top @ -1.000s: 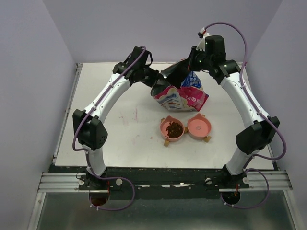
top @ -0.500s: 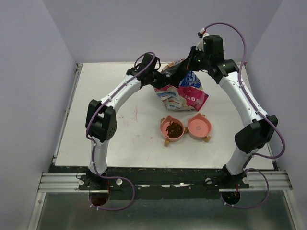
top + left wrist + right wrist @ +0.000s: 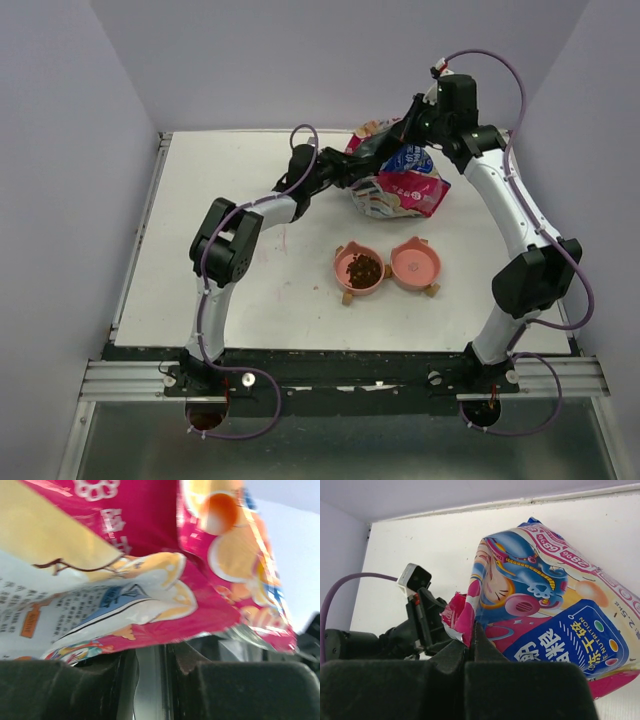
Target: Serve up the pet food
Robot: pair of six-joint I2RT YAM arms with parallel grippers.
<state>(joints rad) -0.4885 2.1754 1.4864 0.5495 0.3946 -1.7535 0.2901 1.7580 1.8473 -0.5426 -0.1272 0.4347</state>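
Dark brown kibble (image 3: 363,268) fills one salmon-pink cat-eared bowl (image 3: 338,265), its twin (image 3: 415,262) unfilled. Right jaws clamp the pink printed bag (image 3: 400,188); left jaws seemingly too.

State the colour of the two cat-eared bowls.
The bowls are salmon pink; the top external view shows them best.

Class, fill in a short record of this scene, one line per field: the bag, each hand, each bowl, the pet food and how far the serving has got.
bag: pink printed pouch, at the far side of the table, beyond the bowls
left hand: shut on the bag's edge
right hand: shut on the bag's edge
left bowl: pink, holds food
pet food: dark brown kibble heaped in the left bowl
right bowl: pink, empty
progress: one bowl served, the other not yet
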